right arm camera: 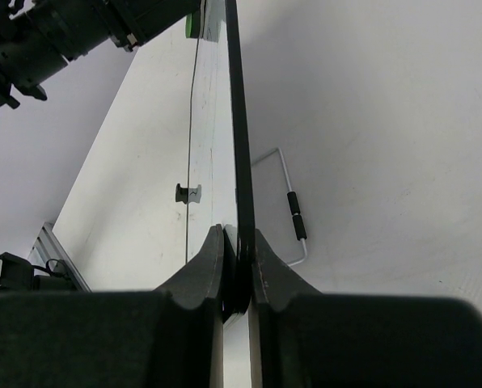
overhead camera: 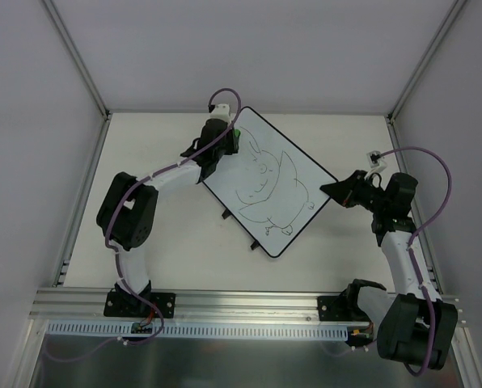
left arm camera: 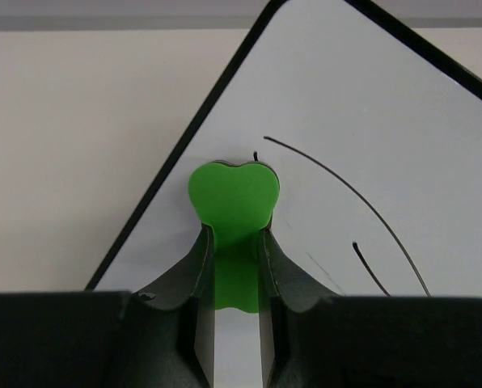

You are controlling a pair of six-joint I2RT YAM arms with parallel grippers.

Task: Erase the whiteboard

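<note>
While the overhead view shows the large white rectangular whiteboard with thin black frame [overhead camera: 270, 139] set diagonally mid-table, only the right wrist view shows it edge-on, with a wire foot [right arm camera: 296, 217] behind. Left gripper [left arm camera: 234, 242] clenched on a flat green heart-shaped eraser [left arm camera: 233, 190] (against the board near its far corner). Right gripper [right arm camera: 238, 242] clamped on the frame edge. Pale tabletop [overhead camera: 144, 267], white walls [overhead camera: 225, 48].
</note>
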